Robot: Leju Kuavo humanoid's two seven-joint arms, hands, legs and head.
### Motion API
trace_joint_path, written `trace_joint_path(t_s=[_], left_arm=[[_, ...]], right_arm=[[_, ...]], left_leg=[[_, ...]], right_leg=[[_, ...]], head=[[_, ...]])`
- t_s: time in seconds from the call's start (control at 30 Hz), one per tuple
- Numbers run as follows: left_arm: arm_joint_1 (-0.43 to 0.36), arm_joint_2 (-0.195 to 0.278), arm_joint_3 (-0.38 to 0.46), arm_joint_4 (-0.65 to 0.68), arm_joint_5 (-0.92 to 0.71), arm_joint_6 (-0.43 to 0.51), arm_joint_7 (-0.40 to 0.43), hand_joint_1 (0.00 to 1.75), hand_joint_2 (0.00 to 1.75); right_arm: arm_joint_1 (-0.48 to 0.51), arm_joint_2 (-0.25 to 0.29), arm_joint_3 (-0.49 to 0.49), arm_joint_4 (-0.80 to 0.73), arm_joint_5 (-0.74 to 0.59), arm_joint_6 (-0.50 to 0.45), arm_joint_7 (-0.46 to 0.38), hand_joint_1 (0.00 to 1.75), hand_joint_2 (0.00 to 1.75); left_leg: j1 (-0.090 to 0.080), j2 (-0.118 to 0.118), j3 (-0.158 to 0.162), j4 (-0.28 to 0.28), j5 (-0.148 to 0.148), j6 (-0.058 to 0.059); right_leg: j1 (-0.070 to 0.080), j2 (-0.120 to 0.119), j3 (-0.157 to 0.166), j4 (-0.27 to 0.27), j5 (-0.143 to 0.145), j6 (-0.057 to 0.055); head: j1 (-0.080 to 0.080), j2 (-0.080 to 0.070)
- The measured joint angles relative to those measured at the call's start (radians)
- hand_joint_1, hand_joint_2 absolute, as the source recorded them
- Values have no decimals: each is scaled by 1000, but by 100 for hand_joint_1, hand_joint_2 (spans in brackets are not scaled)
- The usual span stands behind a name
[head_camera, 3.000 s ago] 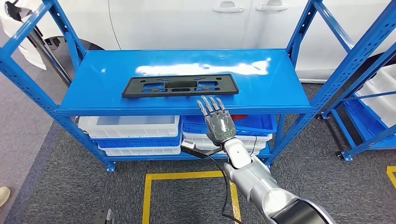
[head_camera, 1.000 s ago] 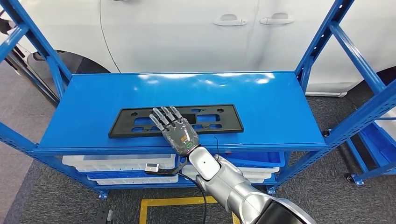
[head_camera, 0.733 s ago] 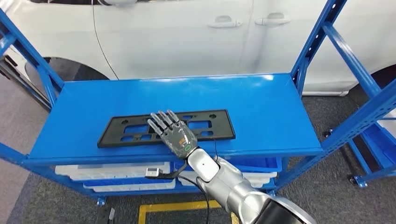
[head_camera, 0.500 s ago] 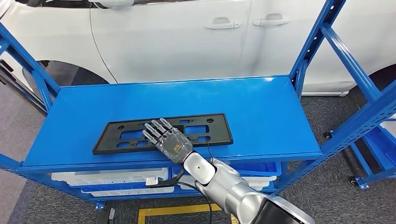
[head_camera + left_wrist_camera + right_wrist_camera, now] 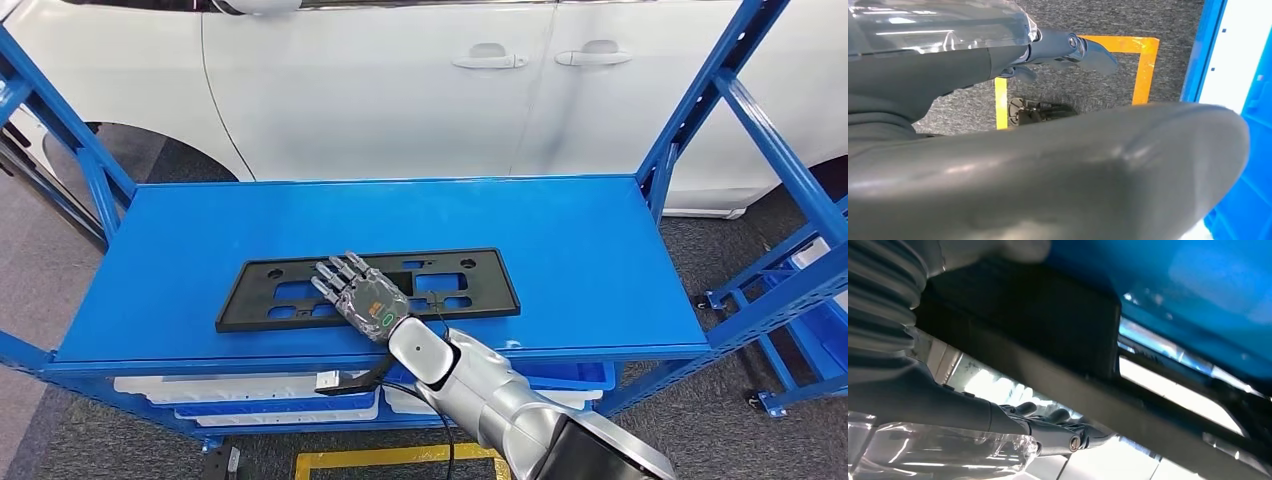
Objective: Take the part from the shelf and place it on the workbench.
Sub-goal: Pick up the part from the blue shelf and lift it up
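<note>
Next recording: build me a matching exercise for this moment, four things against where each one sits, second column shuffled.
Things:
1. black part
2. right hand
3. white and blue bins
4. white car

Places:
A. behind the shelf
B. on the lower level, under the top shelf board
C. held tilted over the top shelf board
D. over the middle of the part, fingers spread

Pairs: 1-C, 2-D, 3-B, 4-A
</note>
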Motion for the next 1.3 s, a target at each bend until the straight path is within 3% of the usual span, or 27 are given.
trace_joint_path(t_s=[0.07, 0.1, 0.23, 0.3, 0.37, 0.43, 0.5, 0.57, 0.63, 0.77, 0.83, 0.9, 0.93, 0.97, 1.0, 1.03, 1.07, 1.13, 1.17, 1.3], left_arm=[[-1, 0, 1, 0, -1, -1, -1, 0, 0], [-1, 0, 1, 0, -2, -1, -2, 0, 0], [-2, 0, 1, 0, -6, -1, -5, 0, 0], [-3, 1, 1, 0, -8, -1, -7, 0, 0], [-4, 1, 1, 0, -9, -1, -8, 0, 0], [-4, 1, 1, 0, -9, -1, -9, 0, 0], [-4, 1, 1, 0, -9, -1, -9, 0, 0], [-5, 1, 2, 0, -9, -3, -10, 0, 0], [-7, 2, 2, 0, -9, -8, -12, 0, 0], [-9, 0, 2, 0, -11, -26, -33, 0, 0], [-10, -1, 3, 0, -12, -42, -62, 0, 0], [-11, 0, 3, 0, -12, -56, -89, 0, 87], [-10, 0, 4, 0, -12, -59, -96, 0, 131], [-10, 0, 4, 0, -12, -62, -101, 0, 175], [-9, 0, 4, 0, -13, -64, -103, 0, 175], [-10, 0, 4, 0, -14, -66, -105, 0, 175], [-10, -1, 4, 0, -16, -70, -108, 0, 175], [-11, -1, 3, 0, -21, -80, -109, 0, 175], [-11, -1, 3, 0, -23, -86, -107, 0, 175], [-11, -1, 5, 0, -15, -105, -99, 0, 175]], right_arm=[[-6, -3, -1, 3, -11, 15, 15, 175, 175], [-8, -6, -1, 5, -15, 18, 21, 175, 175], [-16, -20, -8, 11, -25, 20, 33, 175, 175], [-22, -24, -13, 12, -26, 18, 35, 175, 175], [-25, -27, -17, 14, -26, 18, 36, 175, 175], [-26, -29, -19, 16, -26, 18, 37, 175, 175], [-26, -30, -20, 17, -26, 17, 38, 175, 175], [-27, -30, -21, 18, -25, 15, 38, 175, 175], [-27, -31, -23, 18, -23, 11, 36, 175, 175], [-28, -32, -34, 18, -25, -3, 27, 175, 175], [-30, -33, -41, 18, -28, -9, 20, 175, 175], [-28, -36, -48, 19, -32, -14, 13, 175, 175], [-27, -38, -51, 19, -34, -16, 11, 175, 175], [-26, -40, -53, 19, -36, -18, 9, 175, 175], [-25, -41, -54, 20, -37, -20, 8, 175, 175], [-25, -42, -56, 20, -38, -22, 6, 175, 175], [-26, -42, -59, 20, -41, -25, 3, 175, 175], [-27, -42, -66, 19, -51, -38, -10, 175, 175], [-27, -42, -72, 19, -60, -50, -20, 175, 175], [-27, -39, -125, -3, -197, -100, -125, 175, 175]], left_leg=[[-3, -2, 1, 7, -6, -7], [-5, -3, 0, 10, -8, -12], [-1, -2, -5, 21, -19, -34], [2, -2, -35, 92, -63, -44], [4, -2, -96, 226, -127, -52], [6, -1, -136, 308, -147, -56], [7, -1, -120, 273, -112, -56], [8, 0, -58, 144, -49, -53], [5, 1, -6, 34, -14, -43], [2, -1, 3, 9, -13, -17], [5, 0, 5, 3, -9, -5], [4, 1, 5, 3, -9, 2], [3, 1, 5, 4, -10, 3], [2, 1, 5, 5, -11, 3], [2, 0, 6, 6, -12, 3], [2, -2, 7, 7, -13, 1], [2, -3, 8, 10, -16, -1], [-2, -5, 4, 17, -21, -8], [-3, -5, 2, 19, -23, -13], [0, -4, -5, 34, -37, -35]], right_leg=[[2, -1, 58, -136, 59, -8], [4, -1, 72, -170, 70, -13], [5, 0, 79, -190, 77, -36], [0, -1, 82, -196, 81, -44], [0, -1, 82, -196, 80, -47], [1, -1, 83, -196, 79, -47], [0, 0, 85, -195, 78, -45], [0, 2, 90, -195, 74, -40], [4, 2, 90, -192, 72, -32], [5, 2, 84, -187, 66, -9], [4, 1, 57, -126, 26, 0], [2, 0, -9, 11, -38, 5], [1, 0, -41, 74, -58, 6], [1, 0, -60, 108, -60, 7], [1, 0, -59, 99, -41, 6], [1, 0, -40, 51, -7, 4], [1, 0, -7, -23, 33, 0], [4, 0, 46, -145, 79, -10], [6, 0, 57, -172, 85, -15], [5, 1, 60, -187, 87, -34]], head=[[0, 0], [0, 0], [0, 0], [0, 0], [0, 0], [0, 0], [0, 0], [0, 0], [0, 0], [0, 0], [0, 0], [0, 0], [0, 0], [0, 0], [0, 0], [0, 0], [0, 0], [0, 0], [0, 0], [0, 0]])
